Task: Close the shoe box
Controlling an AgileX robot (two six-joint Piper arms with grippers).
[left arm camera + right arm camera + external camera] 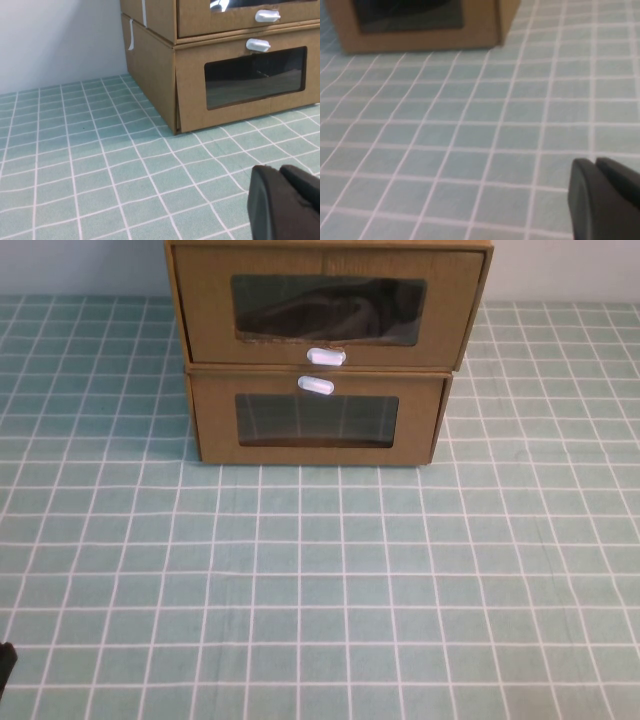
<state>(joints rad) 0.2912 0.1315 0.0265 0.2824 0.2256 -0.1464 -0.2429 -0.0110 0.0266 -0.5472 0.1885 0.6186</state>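
Checked cloth (330, 580), shoe box (325, 305) stacked — left end effector (280, 172), right end effector (596, 165) low.

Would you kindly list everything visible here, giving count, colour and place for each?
Shoe box: one, brown cardboard, stacked on top at the far middle; white tab below its window, something dark inside.
Lower box: one, brown cardboard, underneath; white tab above its window.
Tablecloth: one, green with white grid, covering the table.
Wall: pale, behind the boxes.
Left gripper: black, low over the cloth, near side, left of the boxes.
Right gripper: black, over the cloth on the near right.
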